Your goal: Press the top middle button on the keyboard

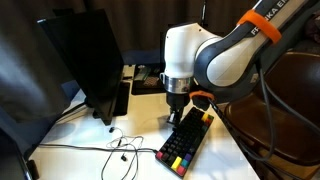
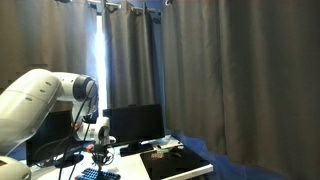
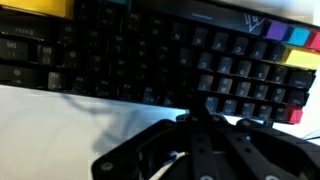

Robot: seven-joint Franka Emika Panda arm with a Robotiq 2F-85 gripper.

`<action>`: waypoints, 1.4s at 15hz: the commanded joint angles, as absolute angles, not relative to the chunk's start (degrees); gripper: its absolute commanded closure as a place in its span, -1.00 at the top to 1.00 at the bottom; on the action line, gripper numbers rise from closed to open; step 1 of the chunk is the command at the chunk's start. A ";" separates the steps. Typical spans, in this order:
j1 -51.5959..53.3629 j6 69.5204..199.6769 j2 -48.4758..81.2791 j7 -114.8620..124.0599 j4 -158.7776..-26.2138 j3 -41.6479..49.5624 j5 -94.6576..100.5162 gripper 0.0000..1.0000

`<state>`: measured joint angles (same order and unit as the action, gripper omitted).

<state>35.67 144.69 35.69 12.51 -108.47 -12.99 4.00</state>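
The black keyboard lies slanted on the white table, with red, yellow and blue keys at its near end. It also shows low in an exterior view. In the wrist view the keyboard fills the upper half, with blue, yellow and red keys at the right. My gripper hangs pointing down just over the keyboard's long edge, with its fingers together and nothing between them. In the wrist view its fingertips meet at the keyboard's lower edge, right of the middle. I cannot tell whether they touch a key.
A dark monitor stands on the table's left side. Thin cables lie loose on the white table beside the keyboard. A flat black mat lies further along the table. Dark curtains hang behind.
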 commanded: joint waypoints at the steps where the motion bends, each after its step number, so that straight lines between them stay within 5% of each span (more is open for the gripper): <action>1: 37.06 144.86 37.22 14.49 -106.70 -11.92 5.48 -1.00; 16: 36.61 144.19 34.43 14.39 -106.58 -12.10 5.23 -1.00; 17: 36.58 144.07 33.93 14.51 -106.66 -12.04 5.24 -0.48; 21: 34.89 142.27 31.18 11.92 -107.57 -13.63 4.07 -0.06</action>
